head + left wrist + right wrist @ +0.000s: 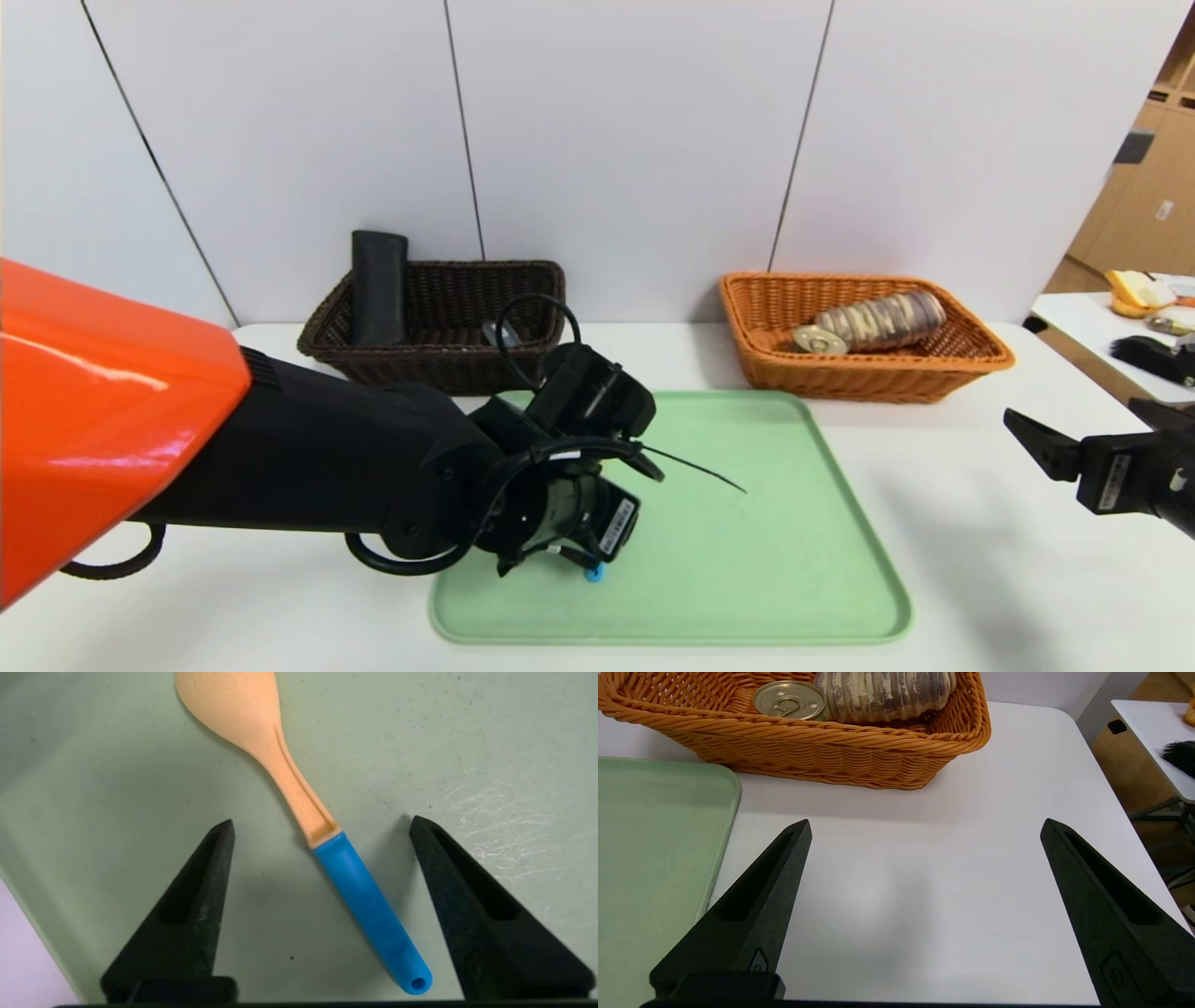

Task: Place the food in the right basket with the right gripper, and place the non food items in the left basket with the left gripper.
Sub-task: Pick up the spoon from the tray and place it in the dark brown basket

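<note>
Spoon (pixel 299 793): peach bowl, blue handle; lies flat on the green tray (pixel 775 560), at the tray's near-left part, under the left arm; only its blue tip shows in the head view.
Left gripper (pixel 321 828): directly above the spoon, fingers spread wide, one each side of the handle, neither touching it.
Dark basket (pixel 448 322): behind the tray's far-left corner; holds a black upright object (pixel 378 285) leaning against its left rim.
Orange basket (pixel 864 364): behind the tray's far-right corner; holds a tin can (pixel 789 700) and a ridged brown loaf (pixel 885 693), touching each other.
Right gripper (pixel 924 828): over the white table (pixel 924 896), right of the tray, fingers wide apart, holding nothing.
</note>
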Robot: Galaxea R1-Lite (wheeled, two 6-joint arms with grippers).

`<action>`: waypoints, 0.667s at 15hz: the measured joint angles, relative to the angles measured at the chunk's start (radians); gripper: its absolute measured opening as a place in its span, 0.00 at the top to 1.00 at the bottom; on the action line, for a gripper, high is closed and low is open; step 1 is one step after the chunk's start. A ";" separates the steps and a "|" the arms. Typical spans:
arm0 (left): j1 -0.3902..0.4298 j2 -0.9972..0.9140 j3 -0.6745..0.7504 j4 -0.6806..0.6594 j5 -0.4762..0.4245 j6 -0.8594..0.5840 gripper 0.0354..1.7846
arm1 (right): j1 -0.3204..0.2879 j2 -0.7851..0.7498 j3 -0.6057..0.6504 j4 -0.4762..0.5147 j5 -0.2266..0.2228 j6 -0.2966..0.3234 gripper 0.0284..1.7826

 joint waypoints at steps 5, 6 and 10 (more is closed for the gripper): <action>0.001 0.004 -0.011 0.004 0.008 0.001 0.60 | 0.000 -0.009 0.000 0.001 0.000 0.000 0.05; 0.002 0.005 -0.011 0.005 0.009 0.001 0.82 | 0.000 -0.011 0.000 0.000 0.000 0.000 0.05; 0.002 0.005 -0.012 0.005 0.030 -0.001 0.93 | 0.000 -0.012 -0.004 0.000 0.000 -0.001 0.05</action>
